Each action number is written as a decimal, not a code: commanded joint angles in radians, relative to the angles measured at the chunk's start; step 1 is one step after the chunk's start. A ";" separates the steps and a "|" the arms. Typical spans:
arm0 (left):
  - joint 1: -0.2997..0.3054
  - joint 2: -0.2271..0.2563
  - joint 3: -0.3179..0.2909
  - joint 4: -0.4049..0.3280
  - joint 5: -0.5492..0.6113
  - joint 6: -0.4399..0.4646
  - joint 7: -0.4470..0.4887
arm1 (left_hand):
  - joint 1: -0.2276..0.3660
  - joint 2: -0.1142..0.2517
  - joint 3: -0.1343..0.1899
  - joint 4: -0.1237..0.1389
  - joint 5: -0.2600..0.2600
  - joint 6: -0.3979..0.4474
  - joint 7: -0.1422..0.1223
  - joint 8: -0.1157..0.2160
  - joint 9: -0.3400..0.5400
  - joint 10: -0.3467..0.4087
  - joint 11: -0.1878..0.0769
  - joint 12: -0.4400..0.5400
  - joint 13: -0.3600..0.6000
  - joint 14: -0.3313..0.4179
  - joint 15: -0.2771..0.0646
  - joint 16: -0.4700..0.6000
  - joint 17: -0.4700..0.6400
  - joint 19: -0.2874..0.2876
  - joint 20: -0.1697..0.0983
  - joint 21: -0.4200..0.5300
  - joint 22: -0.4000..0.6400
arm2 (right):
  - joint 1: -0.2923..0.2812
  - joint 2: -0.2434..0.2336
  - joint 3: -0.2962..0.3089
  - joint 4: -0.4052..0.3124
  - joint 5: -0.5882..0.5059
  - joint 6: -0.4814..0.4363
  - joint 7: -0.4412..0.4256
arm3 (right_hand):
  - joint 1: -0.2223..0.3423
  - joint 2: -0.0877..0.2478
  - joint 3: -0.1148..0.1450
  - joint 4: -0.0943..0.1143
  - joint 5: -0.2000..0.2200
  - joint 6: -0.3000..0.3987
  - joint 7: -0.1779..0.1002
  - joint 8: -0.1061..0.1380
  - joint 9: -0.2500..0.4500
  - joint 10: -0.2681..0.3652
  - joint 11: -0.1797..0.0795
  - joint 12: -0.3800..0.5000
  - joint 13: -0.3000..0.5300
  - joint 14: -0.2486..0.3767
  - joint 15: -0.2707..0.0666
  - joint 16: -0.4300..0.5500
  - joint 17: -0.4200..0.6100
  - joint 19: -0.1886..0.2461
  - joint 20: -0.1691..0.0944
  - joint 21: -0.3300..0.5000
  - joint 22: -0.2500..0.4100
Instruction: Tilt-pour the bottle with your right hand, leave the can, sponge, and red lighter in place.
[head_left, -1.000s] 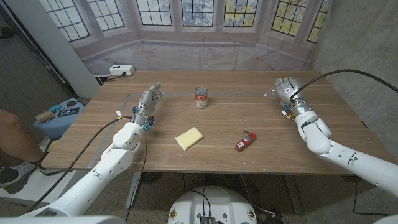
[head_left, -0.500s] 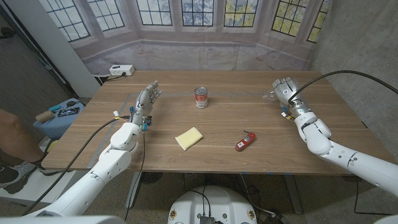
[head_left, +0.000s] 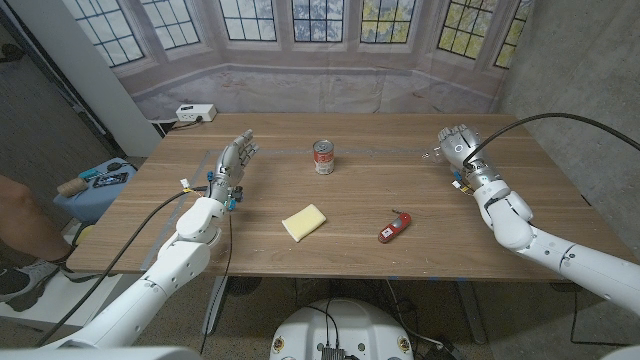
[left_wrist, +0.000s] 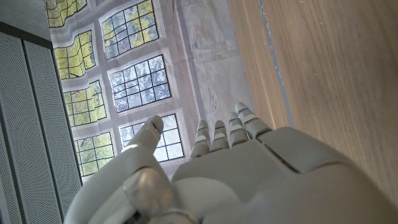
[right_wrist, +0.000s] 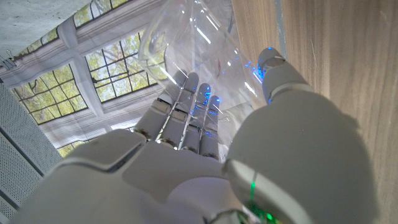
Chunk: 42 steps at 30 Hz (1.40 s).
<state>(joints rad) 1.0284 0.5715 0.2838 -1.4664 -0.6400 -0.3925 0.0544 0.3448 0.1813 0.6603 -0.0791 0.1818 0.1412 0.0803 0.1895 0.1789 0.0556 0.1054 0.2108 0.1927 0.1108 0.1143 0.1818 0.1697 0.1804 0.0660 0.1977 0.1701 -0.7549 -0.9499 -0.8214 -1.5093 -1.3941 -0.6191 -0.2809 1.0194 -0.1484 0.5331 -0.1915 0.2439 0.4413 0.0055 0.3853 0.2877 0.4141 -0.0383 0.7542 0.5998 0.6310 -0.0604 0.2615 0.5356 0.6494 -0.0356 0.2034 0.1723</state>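
Observation:
At the table's back right my right hand wraps around a clear plastic bottle, fingers on one side and thumb on the other. The bottle's see-through end pokes out toward the can side of the hand. My left hand stands on its edge at the back left, fingers apart, holding nothing; its palm faces the wrist camera. A red-labelled can stands upright at the back middle. The yellow sponge lies near the front middle, and the red lighter lies to its right.
The wooden table has bare wood between the can and my right hand. A white power strip lies on the table at the back left corner. A person's leg and a blue stool stand off the left edge.
My right hand has shifted slightly toward the can with the bottle in it. The left hand, can, sponge and lighter have stayed put.

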 joint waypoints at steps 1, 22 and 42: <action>0.001 0.003 -0.001 -0.002 -0.002 0.003 -0.005 | 0.016 0.000 0.001 -0.001 0.004 0.009 -0.001 0.004 0.004 0.005 0.004 0.003 0.003 0.006 0.005 0.002 0.003 0.009 0.001 0.001 0.005 | -0.004 -0.005 0.003 -0.003 -0.005 0.007 -0.001 | -0.005 0.007 0.032 0.029 0.007 0.005 0.009 0.003 0.002 0.008 0.003 0.006 0.005 0.009 -0.090 -0.005 0.002 0.001 0.008 -0.002 0.001; 0.001 0.001 0.001 -0.003 0.000 0.004 -0.005 | 0.019 0.001 -0.001 -0.001 0.004 0.009 -0.001 0.001 0.004 0.006 0.005 0.002 0.003 0.005 0.005 0.001 0.003 0.009 0.000 0.001 0.005 | -0.010 -0.004 0.017 -0.010 0.034 0.018 -0.010 | -0.013 0.005 0.041 0.032 0.010 0.006 0.012 0.001 0.001 0.007 0.007 0.006 0.005 0.012 -0.087 -0.014 0.006 0.002 0.011 -0.004 0.001; -0.006 0.001 0.007 0.001 -0.004 0.006 -0.019 | 0.021 0.000 -0.002 0.000 0.004 0.009 -0.001 0.000 0.005 0.006 0.004 0.001 0.003 0.005 0.005 0.001 0.003 0.009 0.002 0.000 0.005 | -0.052 0.066 0.087 -0.046 0.245 -0.008 -0.114 | -0.025 0.005 0.048 0.036 0.011 0.013 0.008 0.002 0.000 0.011 -0.006 0.006 0.004 0.018 -0.094 -0.019 0.010 0.007 0.008 -0.004 0.001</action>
<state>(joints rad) 1.0280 0.5729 0.2876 -1.4696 -0.6395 -0.3876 0.0436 0.3559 0.1818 0.6606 -0.0787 0.1817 0.1411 0.0803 0.1895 0.1789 0.0554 0.1054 0.2108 0.1927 0.1107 0.1143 0.1818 0.1696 0.1804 0.0660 0.1977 0.1701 -0.7889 -0.9295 -0.7689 -1.5446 -1.2725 -0.6174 -0.3320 0.9979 -0.1507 0.5608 -0.1719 0.2466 0.4462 0.0151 0.3844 0.2880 0.4152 -0.0363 0.7547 0.5998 0.6399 -0.0622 0.2431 0.5401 0.6476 -0.0268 0.2001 0.1724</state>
